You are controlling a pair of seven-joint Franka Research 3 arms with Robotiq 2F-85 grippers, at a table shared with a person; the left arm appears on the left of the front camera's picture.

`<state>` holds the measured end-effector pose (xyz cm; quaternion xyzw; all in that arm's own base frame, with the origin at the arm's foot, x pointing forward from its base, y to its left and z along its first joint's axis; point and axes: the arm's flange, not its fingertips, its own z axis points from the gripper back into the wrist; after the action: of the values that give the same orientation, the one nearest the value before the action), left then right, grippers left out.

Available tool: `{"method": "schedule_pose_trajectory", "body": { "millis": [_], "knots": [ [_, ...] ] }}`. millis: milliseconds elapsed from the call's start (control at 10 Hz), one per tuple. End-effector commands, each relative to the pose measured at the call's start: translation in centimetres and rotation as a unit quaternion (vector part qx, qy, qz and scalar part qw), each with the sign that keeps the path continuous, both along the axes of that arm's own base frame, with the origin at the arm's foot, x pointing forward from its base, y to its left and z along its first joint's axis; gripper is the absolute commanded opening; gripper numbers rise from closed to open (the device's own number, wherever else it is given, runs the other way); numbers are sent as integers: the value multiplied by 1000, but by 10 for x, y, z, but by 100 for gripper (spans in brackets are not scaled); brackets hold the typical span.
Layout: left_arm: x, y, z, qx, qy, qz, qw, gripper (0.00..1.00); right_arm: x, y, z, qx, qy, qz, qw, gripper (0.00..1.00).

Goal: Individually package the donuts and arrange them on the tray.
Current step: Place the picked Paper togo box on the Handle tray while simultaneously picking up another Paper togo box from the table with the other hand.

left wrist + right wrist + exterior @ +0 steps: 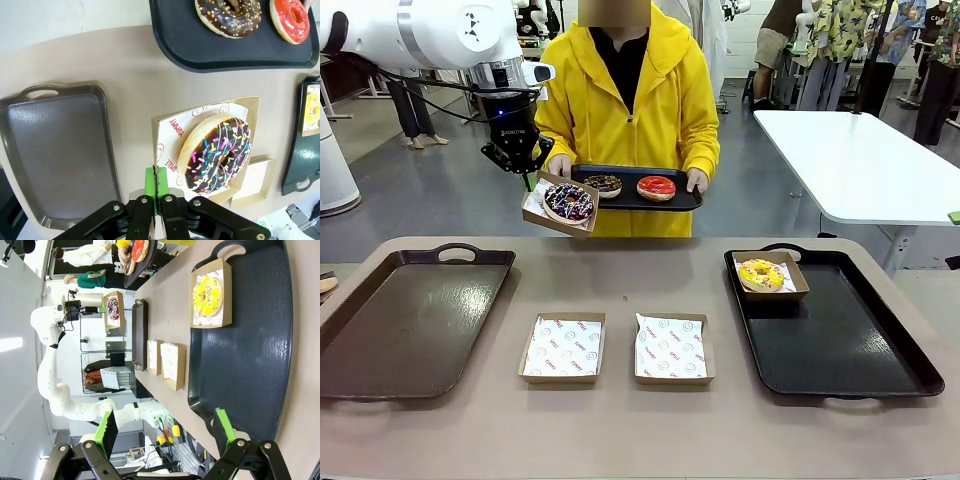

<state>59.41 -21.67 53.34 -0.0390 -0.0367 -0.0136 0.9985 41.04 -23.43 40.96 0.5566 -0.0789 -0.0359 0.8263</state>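
Left tool [156,183] pinched shut on the rim of a box [167,131] carrying the sprinkled donut [216,155], aloft over the table [620,420]; right tool [165,432] jaws wide beside the black tray [260,340] holding the boxed yellow donut [207,295]; crumb donut [603,185] and red donut [656,187] on the person's tray [686,201].

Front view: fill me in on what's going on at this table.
The left tool is shut on the edge of a paper-lined box carrying the sprinkled chocolate donut, holding it in the air above the table. A person behind it holds a serving tray with the crumb-topped donut and the red donut. The yellow donut already sits boxed on the right tray. Two empty boxes wait mid-table, and the right tool hangs open beside that right tray.
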Motion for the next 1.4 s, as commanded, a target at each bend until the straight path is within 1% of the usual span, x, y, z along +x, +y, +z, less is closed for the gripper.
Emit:
{"method": "schedule_pose_trajectory", "body": {
  "millis": [0,400,500,600,700,900,1000,1100,1200,1300],
  "knots": [
    [-5,3,0,-3,0,-8,1000,0,-1,-2,2,4,-2,4,1000,100],
    [-5,3,0,-3,0,-8,1000,0,-1,-2,2,4,-2,4,1000,100],
    [0,0,0,0,0,0,1000,1,0,0,0,0,0,0,1000,100],
    [-1,10,5,-3,5,-3,1000,1,5,11,11,-15,5,-4,1000,100],
    [-9,24,14,-4,9,-20,1000,1,6,27,29,-58,3,1,998,100],
    [-30,64,32,5,14,-27,1000,1,8,69,83,-117,-2,17,993,100],
    [-35,85,39,-1,15,-19,1000,1,6,95,109,-143,-12,24,989,100],
    [-41,105,41,0,18,-10,1000,1,3,123,127,-178,-15,32,983,100],
    [-46,129,37,7,21,8,1000,1,1,156,132,-226,-12,40,973,100],
    [-47,149,31,14,24,26,999,1,5,185,130,-264,-4,37,964,100]
  ]
}}
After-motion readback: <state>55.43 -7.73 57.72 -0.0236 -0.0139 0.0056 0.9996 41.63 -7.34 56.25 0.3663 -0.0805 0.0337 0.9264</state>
